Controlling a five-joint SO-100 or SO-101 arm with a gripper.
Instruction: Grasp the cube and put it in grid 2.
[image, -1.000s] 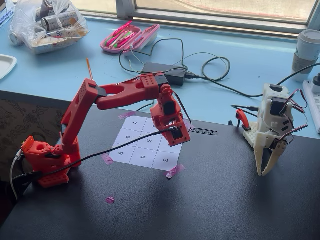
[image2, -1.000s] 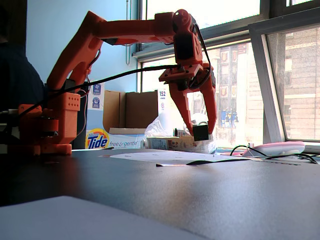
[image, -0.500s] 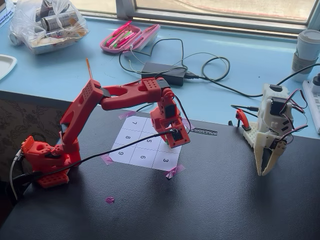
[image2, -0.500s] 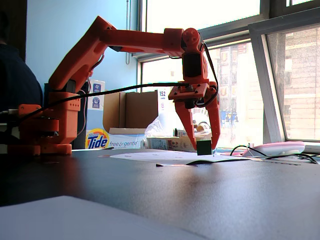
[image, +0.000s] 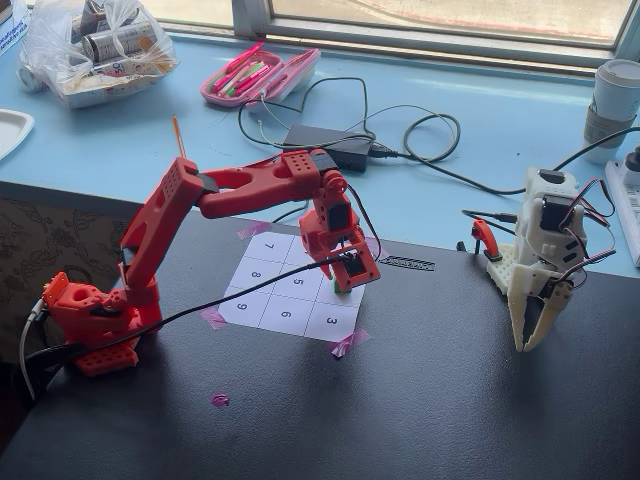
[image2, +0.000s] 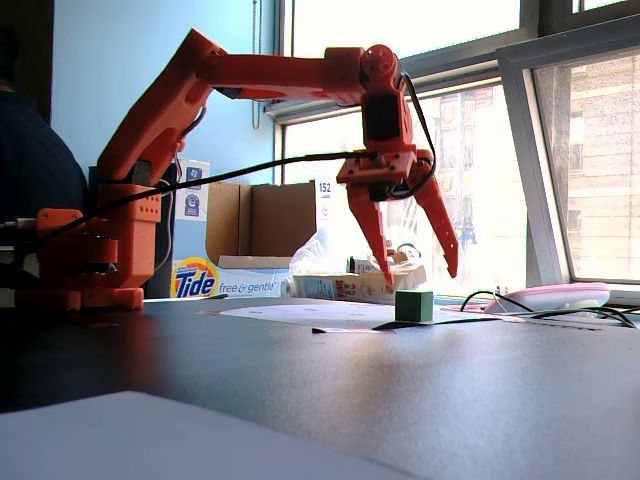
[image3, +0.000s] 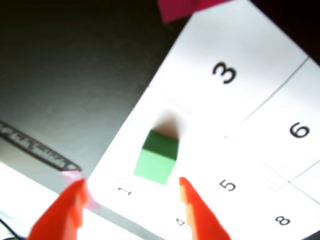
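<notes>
The small green cube stands on the white numbered sheet, in the edge cell between the squares marked 1 and 3. No "2" shows; the cube and its shadow cover that spot. My red gripper is open and empty, with its fingertips on either side of the cube and above it. In a fixed view the gripper hangs a little over the cube. In the other fixed view the gripper covers most of the cube.
A white second arm stands at the right on the black table. Behind the sheet lie a power adapter with cables, a pink pencil case and a plastic bag. Pink tape holds the sheet's corners.
</notes>
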